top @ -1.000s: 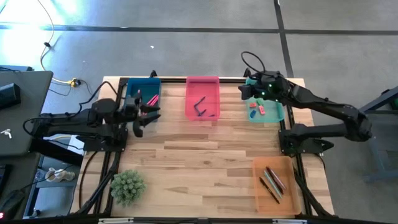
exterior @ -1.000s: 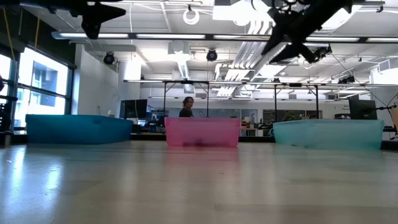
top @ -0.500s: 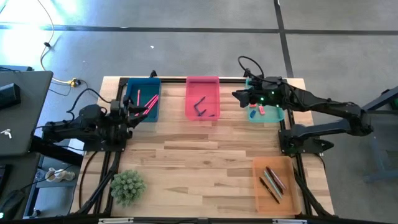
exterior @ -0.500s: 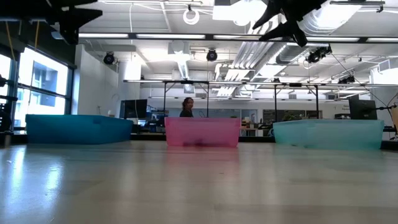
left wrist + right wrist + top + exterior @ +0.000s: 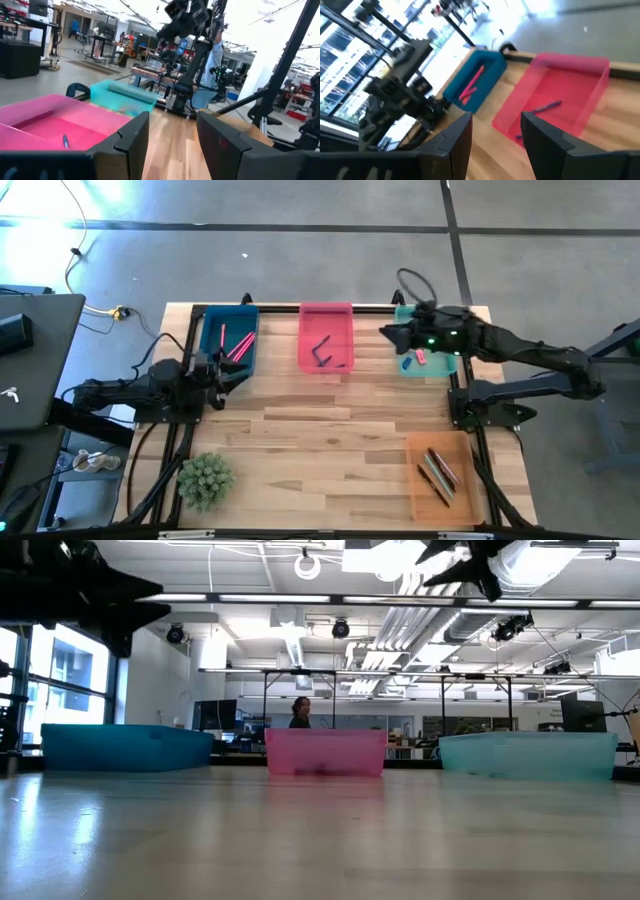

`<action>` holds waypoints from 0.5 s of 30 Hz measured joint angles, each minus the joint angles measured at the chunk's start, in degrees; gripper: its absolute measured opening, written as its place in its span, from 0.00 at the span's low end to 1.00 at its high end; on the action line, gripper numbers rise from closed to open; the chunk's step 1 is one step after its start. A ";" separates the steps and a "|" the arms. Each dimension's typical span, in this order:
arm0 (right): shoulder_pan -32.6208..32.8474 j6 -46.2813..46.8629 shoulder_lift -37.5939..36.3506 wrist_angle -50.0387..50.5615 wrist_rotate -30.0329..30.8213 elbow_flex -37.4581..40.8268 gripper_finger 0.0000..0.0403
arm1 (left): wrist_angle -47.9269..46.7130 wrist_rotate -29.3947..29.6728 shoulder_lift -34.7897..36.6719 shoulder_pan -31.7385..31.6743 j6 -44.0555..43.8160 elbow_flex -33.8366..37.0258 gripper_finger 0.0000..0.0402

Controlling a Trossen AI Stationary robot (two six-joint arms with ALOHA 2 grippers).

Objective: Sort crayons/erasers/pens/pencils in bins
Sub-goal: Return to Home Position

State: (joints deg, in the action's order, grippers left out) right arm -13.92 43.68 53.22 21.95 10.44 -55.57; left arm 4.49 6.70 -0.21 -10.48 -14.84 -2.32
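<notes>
Hovering near dark blue bin (image 5: pixel 228 315): left gripper (image 5: pixel 228 373); right gripper (image 5: pixel 388 332) at the edge of the teal bin (image 5: pixel 447 367), which contains erasers (image 5: pixel 420 357) | low: pink bin (image 5: pixel 325 752) mid-row | left wrist: fingers (image 5: pixel 132 140) spread, empty | right wrist: fingers (image 5: pixel 457 137) spread, empty

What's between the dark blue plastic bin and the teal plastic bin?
The shallow pink plastic bin, apart from both the dark blue bin and the teal bin, as the high view shows.

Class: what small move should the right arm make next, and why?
Probably draw the right hand back from over the teal bin's rim toward its base: its fingers are open and empty, and the erasers already lie in the bin.
</notes>
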 joint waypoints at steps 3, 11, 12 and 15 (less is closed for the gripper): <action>-0.29 -3.39 -4.39 -0.01 0.08 0.00 0.40 | 1.21 0.22 -0.17 -0.04 0.88 1.78 0.36; -0.25 -13.18 -17.66 2.13 0.10 -0.02 0.40 | 0.30 1.08 -1.22 -2.25 1.95 1.65 0.20; -0.25 -14.06 -19.17 2.93 0.08 0.00 0.40 | 0.26 1.07 -1.22 -2.45 1.98 1.65 0.17; -0.28 -15.72 -22.92 7.30 0.06 0.02 0.40 | -0.34 1.03 -1.22 -3.06 2.00 1.65 0.08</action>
State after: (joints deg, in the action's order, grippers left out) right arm -14.20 27.95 30.29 29.26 10.50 -55.55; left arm 4.15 7.73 -1.43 -13.54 -12.84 -0.67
